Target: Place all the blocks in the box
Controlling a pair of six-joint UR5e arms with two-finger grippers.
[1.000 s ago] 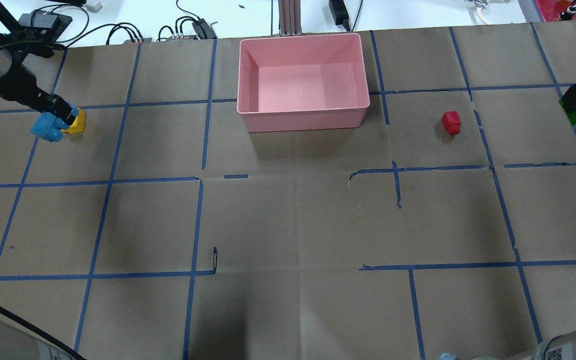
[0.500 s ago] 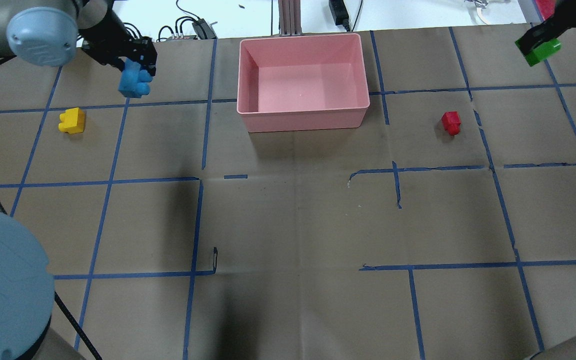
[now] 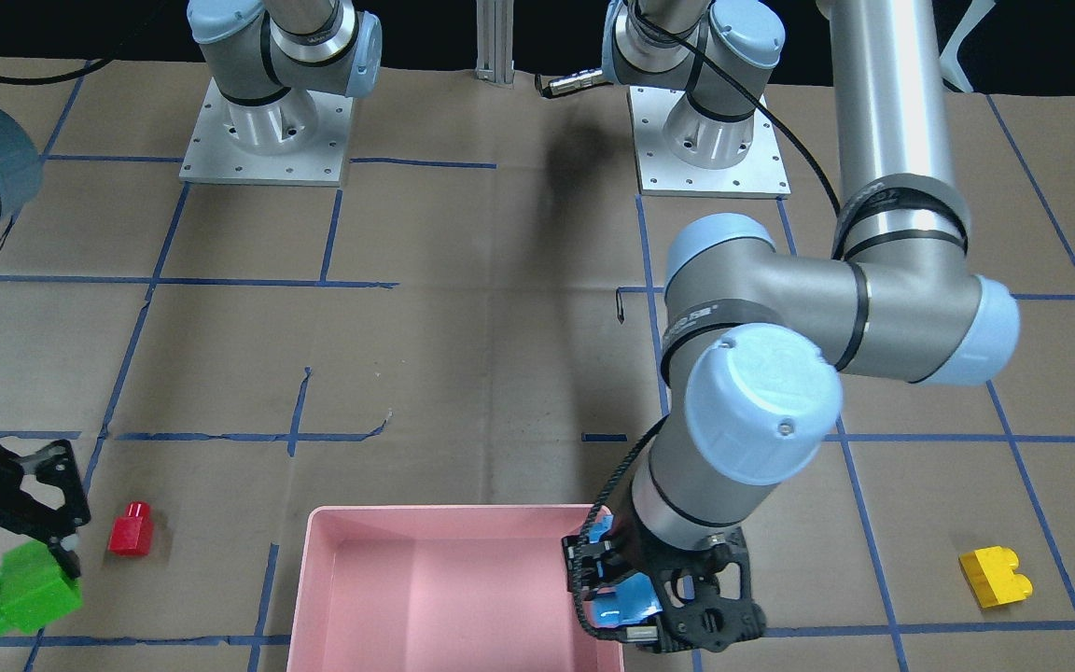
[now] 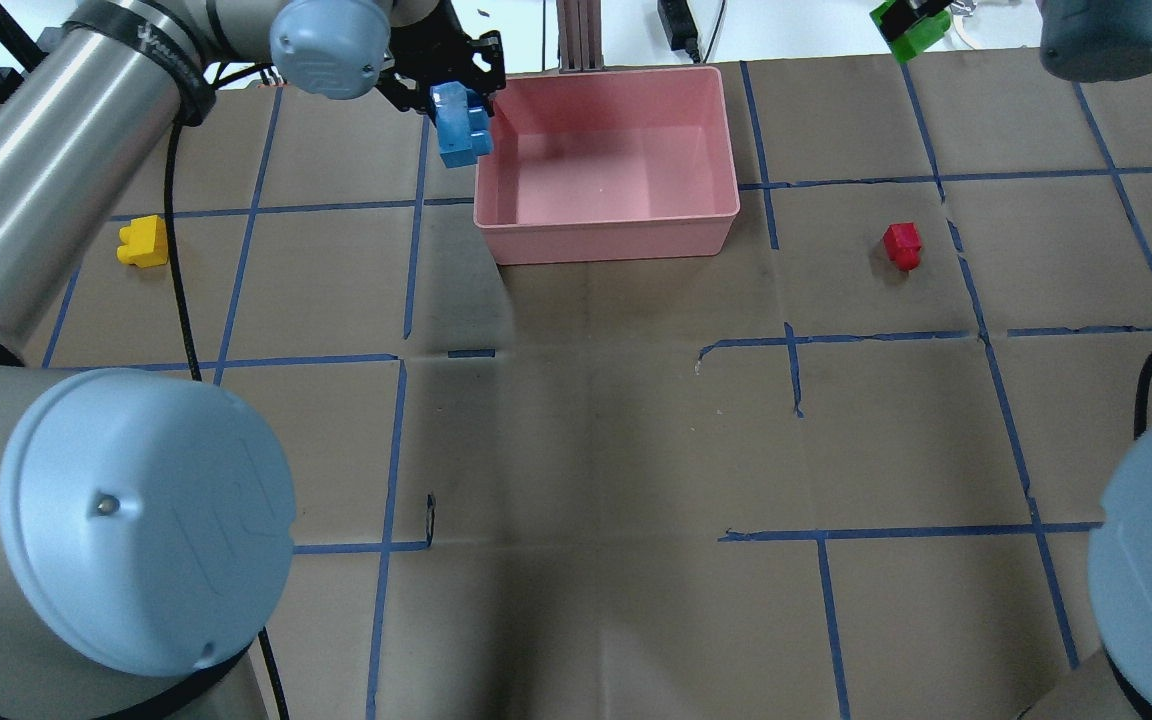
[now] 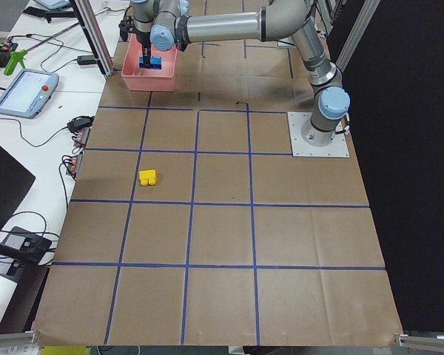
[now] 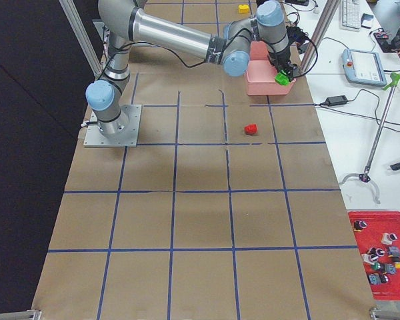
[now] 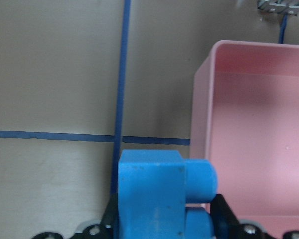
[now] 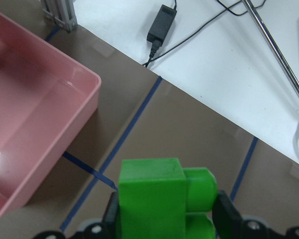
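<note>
– Overhead exterior, entry one: the box [image 4: 606, 242]?
– Pink, one unit. It stands at the far edge of the tabletop [image 4: 586, 450], about midway along it.
– Entry two?
– One blue block [image 4: 461, 125], held off the surface at the box's left wall, near its far-left corner. Whether it clears the rim I cannot tell. The left gripper [image 7: 164, 219] pinches it, one finger on each side.
– Entry three?
– One green block [image 8: 149, 189], raised near the far edge, to the right of the box and apart from it. The right gripper [image 8: 167, 219] is clamped around it.
– Loose stock?
– One red block [image 4: 903, 243], lying right of the box, toward the right edge. One yellow block [image 4: 143, 241], lying near the left edge, well apart from the box.
</note>
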